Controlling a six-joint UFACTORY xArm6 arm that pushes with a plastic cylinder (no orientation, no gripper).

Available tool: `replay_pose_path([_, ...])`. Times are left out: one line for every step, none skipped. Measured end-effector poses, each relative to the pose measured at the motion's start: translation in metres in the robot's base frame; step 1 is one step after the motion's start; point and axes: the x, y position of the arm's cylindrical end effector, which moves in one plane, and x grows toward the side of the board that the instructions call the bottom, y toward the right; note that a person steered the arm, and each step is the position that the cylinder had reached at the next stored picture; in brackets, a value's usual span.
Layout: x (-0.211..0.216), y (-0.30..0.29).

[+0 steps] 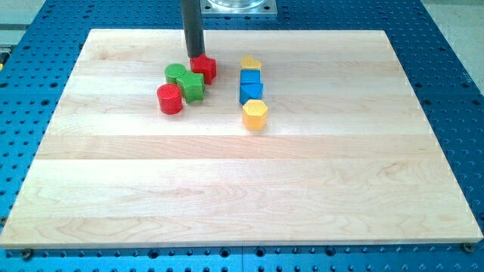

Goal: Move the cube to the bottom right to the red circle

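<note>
My tip (195,57) touches the board just at the upper left of a red star-like block (205,68). A green round block (176,73) and a green star-like block (191,86) sit just below-left of it. The red cylinder (170,99) stands at the lower left of that cluster. To the right is a column: a yellow block (251,63) at the top, a blue cube (250,78), a blue block (251,92) and a yellow hexagonal block (255,114) at the bottom.
The wooden board (242,189) lies on a blue perforated table (454,75). The arm's metal base (238,6) shows at the view's top edge.
</note>
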Motion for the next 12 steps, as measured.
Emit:
replay_pose_path([-0.042, 0.01])
replay_pose_path([-0.031, 0.076])
replay_pose_path([0.0, 0.139])
replay_pose_path([0.016, 0.143])
replay_pose_path([0.049, 0.121])
replay_pose_path([0.05, 0.083])
replay_pose_path([0.05, 0.084])
replay_pose_path([0.051, 0.102])
replay_pose_path([0.056, 0.109])
replay_pose_path([0.089, 0.077])
replay_pose_path([0.1, 0.063])
replay_pose_path([0.1, 0.063])
